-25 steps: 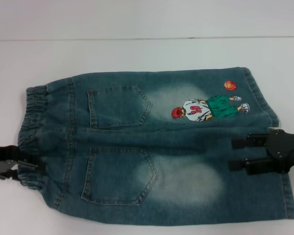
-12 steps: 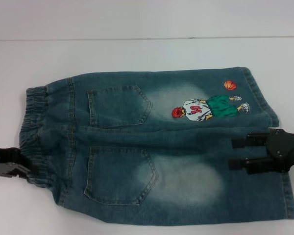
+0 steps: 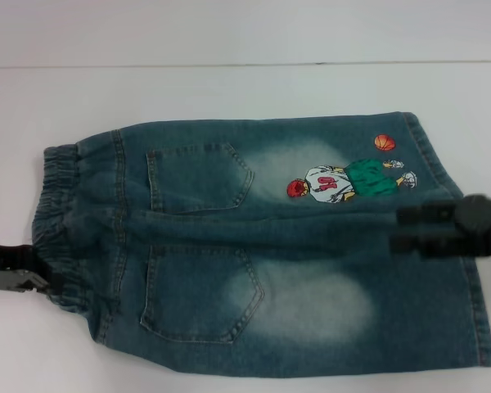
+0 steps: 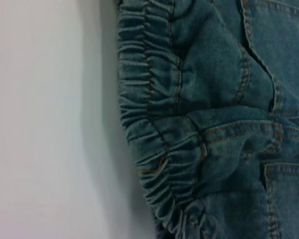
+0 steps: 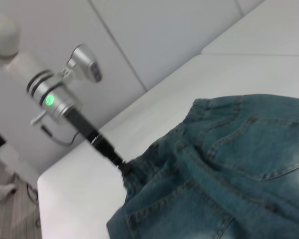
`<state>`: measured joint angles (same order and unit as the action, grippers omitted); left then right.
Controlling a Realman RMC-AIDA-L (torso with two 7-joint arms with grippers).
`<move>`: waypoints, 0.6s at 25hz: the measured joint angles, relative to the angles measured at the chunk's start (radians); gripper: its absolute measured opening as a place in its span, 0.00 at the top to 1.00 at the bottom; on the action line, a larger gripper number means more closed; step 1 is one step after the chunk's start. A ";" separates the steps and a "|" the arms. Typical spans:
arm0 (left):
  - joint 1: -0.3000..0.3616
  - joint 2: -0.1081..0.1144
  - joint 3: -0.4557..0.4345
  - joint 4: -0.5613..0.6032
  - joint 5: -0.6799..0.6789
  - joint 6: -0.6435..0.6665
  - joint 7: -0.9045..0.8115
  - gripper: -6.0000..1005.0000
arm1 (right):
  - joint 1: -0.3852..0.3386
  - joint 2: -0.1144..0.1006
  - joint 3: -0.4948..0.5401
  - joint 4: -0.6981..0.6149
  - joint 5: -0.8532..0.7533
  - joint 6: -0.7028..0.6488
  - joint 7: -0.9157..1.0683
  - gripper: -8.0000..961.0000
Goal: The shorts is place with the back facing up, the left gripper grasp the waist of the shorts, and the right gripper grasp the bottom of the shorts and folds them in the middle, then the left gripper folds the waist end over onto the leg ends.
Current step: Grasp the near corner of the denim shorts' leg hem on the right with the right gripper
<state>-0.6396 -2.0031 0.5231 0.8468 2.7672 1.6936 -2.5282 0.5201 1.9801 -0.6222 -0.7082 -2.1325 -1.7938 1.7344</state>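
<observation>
The left gripper is clamped on the waist of the shorts, at its nearer end. The right gripper hovers over the bottom of the shorts, fingers parted, holding nothing. The shorts lie flat on the white table, pockets up.

The worktop is white, plain and matte. In the head view its far edge makes a thin straight line across the picture, and behind this line there is a pale grey-white wall. The right wrist view shows a wall of large pale panels with thin dark seams between them. In the lower corner of that view, beyond the worktop's edge, a grey wood-pattern floor is visible. The light is soft and even.
</observation>
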 joint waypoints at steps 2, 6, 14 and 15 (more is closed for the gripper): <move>-0.001 0.000 0.000 0.002 0.000 0.001 0.001 0.95 | 0.011 -0.007 0.008 -0.048 -0.002 -0.014 0.081 0.11; -0.007 0.004 0.000 0.003 -0.012 0.004 0.004 0.95 | 0.027 -0.019 -0.004 -0.217 -0.074 -0.101 0.230 0.11; -0.020 0.009 -0.006 0.005 -0.055 0.000 0.015 0.95 | 0.036 -0.030 -0.040 -0.338 -0.306 -0.192 0.208 0.11; -0.022 0.011 -0.006 0.005 -0.058 -0.002 0.015 0.95 | 0.037 -0.031 -0.049 -0.338 -0.332 -0.192 0.204 0.11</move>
<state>-0.6619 -1.9925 0.5169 0.8513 2.7089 1.6919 -2.5127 0.5569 1.9496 -0.6709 -1.0463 -2.4649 -1.9859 1.9385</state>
